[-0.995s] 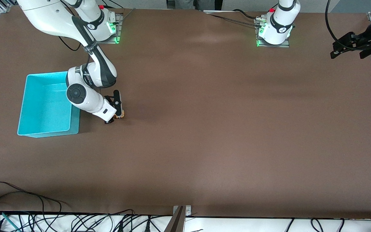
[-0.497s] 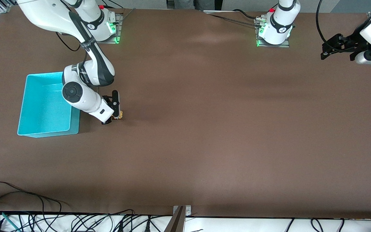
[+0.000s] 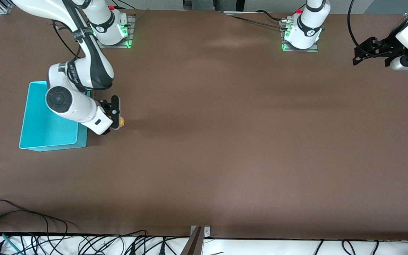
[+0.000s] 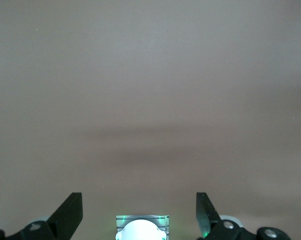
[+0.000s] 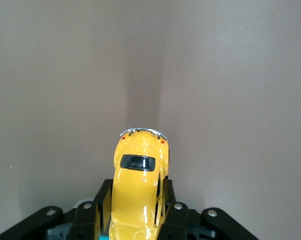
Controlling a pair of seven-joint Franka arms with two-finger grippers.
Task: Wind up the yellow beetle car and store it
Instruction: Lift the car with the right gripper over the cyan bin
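Our right gripper [image 3: 116, 124] clasps the yellow car [image 5: 138, 190] above the desk [image 3: 225, 141] beside the turquoise bin [image 3: 37, 127]; our left gripper [image 3: 372, 56] waits, released.

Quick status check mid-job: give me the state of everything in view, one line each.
Car: held in the right end effector, off the table beside the bin, not yet stored.
Bin: open-topped, upright, no car inside.
Right end effector: shut on the car, beside the bin.
Left end effector: open, holding nothing, waiting at the left arm's end of the table.
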